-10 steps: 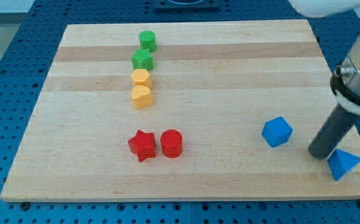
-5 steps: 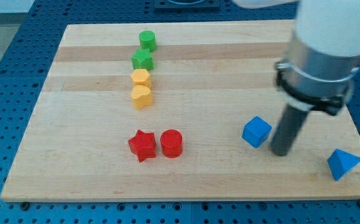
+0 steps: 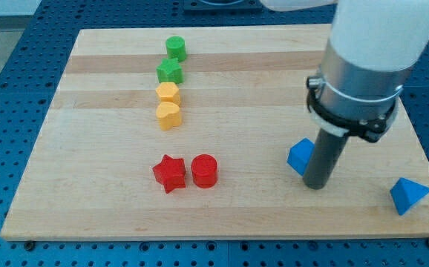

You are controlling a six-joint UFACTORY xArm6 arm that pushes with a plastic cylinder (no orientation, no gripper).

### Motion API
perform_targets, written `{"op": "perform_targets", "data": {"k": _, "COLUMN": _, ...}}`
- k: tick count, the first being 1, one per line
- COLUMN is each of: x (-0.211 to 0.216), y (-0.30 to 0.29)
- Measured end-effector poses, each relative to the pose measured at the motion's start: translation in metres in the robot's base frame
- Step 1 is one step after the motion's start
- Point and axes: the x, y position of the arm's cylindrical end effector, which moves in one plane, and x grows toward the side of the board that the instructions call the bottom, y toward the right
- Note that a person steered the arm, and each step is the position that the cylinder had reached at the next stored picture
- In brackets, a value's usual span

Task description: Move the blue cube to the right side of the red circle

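Observation:
The blue cube (image 3: 299,156) lies on the wooden board (image 3: 222,215) right of centre, partly hidden behind my rod. My tip (image 3: 315,185) rests on the board against the cube's right side, slightly toward the view's bottom. The red circle (image 3: 204,170) stands well to the left of the cube, with the red star (image 3: 170,173) just to its left.
A column near the top left holds a green cylinder (image 3: 175,49), a green star (image 3: 169,72), a yellow hexagon (image 3: 168,93) and a yellow heart (image 3: 168,116). A blue triangular block (image 3: 407,196) lies near the bottom right corner.
My tip has slid left from near the blue triangular block to the cube's right side. The blue cube has been pushed left, toward the red circle.

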Motion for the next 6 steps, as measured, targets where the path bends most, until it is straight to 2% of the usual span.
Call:
{"op": "perform_targets", "data": {"k": 1, "x": -0.007, "y": 0.035}}
{"op": "perform_targets", "data": {"k": 2, "x": -0.059, "y": 0.062}}
{"op": "perform_targets", "data": {"k": 3, "x": -0.086, "y": 0.040}}
{"op": "perform_targets", "data": {"k": 5, "x": -0.044, "y": -0.001}}
{"op": "perform_targets", "data": {"k": 6, "x": -0.042, "y": -0.001}}
